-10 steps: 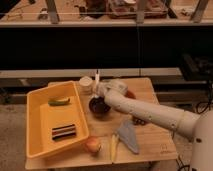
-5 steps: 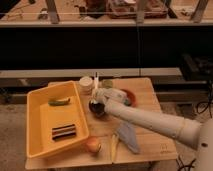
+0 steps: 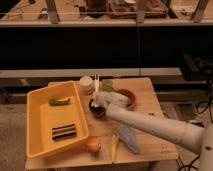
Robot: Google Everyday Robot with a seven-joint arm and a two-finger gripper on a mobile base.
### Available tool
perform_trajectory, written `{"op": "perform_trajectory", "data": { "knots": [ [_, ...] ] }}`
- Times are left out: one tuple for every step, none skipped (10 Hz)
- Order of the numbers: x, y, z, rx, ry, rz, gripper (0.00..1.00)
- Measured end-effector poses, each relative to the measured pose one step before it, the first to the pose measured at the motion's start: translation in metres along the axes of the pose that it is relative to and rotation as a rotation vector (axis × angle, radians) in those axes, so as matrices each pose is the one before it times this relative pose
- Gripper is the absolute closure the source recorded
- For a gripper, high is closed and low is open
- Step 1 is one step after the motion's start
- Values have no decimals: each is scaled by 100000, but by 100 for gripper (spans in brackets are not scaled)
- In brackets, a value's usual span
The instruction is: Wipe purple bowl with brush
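Observation:
The purple bowl (image 3: 93,106) is a small dark bowl on the wooden table (image 3: 150,90), just right of the yellow tray; only its left rim shows from under my hand. My gripper (image 3: 100,100) sits right over the bowl, at the end of the white arm that reaches in from the lower right. The brush (image 3: 96,83) stands upright out of the gripper as a slim white stick, and its head is hidden down at the bowl. The gripper is shut on the brush handle.
A yellow tray (image 3: 35,112) at left holds a green piece (image 3: 59,101) and a dark striped item (image 3: 64,131). A cream cup (image 3: 86,83) and a reddish-brown dish (image 3: 129,97) flank the bowl. Near the front edge lie an onion-like ball (image 3: 92,144), a pale yellow strip (image 3: 113,147) and a grey cloth (image 3: 129,138).
The gripper and brush have shifted slightly left and down over the bowl. The forearm has swung lower, toward the table's front.

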Motion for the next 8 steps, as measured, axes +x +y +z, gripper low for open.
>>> {"op": "perform_trajectory", "data": {
  "knots": [
    [524, 946, -738, -1168, -366, 721, 100],
    [344, 760, -531, -965, -114, 420, 100],
    [278, 661, -550, -1335, -238, 545, 100],
    [71, 403, -302, -971, -524, 418, 100],
    [94, 638, -264, -1027, -79, 380, 100],
    [143, 663, -149, -1187, 120, 344, 100],
    [338, 454, 240, -779, 580, -67, 100],
    [447, 207, 590, 9, 602, -678, 100]
  ]
}}
